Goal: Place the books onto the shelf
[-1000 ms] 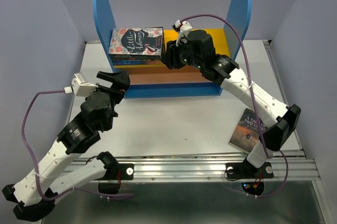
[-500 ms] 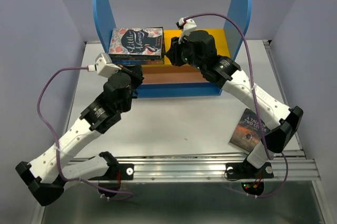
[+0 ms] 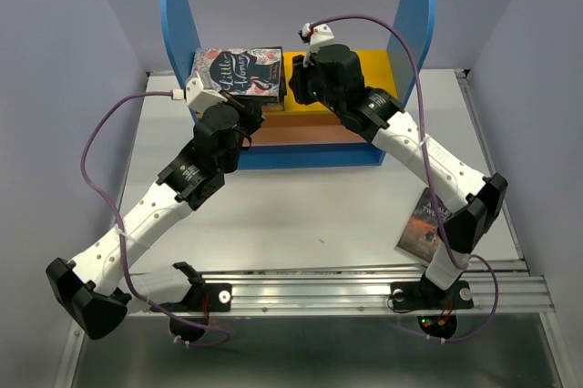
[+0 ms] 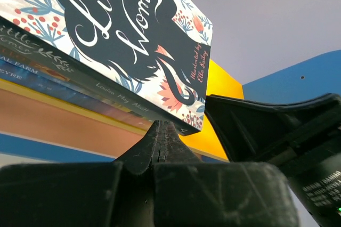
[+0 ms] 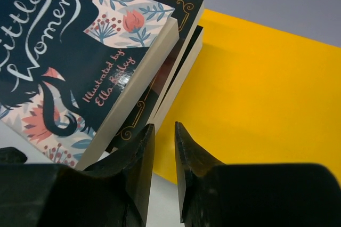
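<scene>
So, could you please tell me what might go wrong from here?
1. The shut left hand sits just below the front corner of the top book; lifting could tip it off the uneven stack.
2. The right hand is at the same corner, so the hands may bump.
3. The loose book on the table lies beside the right arm and could get swept off.

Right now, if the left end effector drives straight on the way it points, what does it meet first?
Most likely the book stack: the shut left end effector points at its corner, just under Little Women. Depth is unclear; it may be touching.
</scene>
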Robot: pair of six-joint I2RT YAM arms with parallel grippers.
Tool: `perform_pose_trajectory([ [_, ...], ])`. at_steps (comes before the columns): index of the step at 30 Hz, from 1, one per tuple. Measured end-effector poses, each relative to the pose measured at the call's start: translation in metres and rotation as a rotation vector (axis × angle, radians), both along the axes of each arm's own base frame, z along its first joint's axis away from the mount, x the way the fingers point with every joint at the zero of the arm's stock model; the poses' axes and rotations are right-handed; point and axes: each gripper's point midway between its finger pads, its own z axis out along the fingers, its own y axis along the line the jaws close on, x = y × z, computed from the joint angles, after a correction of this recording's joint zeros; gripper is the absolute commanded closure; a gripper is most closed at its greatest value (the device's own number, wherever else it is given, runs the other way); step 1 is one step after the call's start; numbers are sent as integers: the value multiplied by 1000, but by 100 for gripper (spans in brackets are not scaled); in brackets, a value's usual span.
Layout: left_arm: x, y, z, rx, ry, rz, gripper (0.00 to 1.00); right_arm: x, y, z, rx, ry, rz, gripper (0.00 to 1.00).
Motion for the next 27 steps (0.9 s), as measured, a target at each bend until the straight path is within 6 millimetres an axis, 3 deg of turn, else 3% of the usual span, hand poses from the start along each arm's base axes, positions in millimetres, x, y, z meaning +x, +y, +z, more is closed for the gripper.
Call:
perform_pose_trajectory([
  [5, 3, 2, 4, -12, -11, -2, 100, 17, 5, -16, -27, 20, -18, 73],
  [10, 4, 3, 4, -13, -12, -6, 100, 18, 8, -28, -51, 43, -6, 73],
  [27, 11, 0, 5, -26, -21, -26, 100, 10, 18, -24, -85, 26, 132, 75],
])
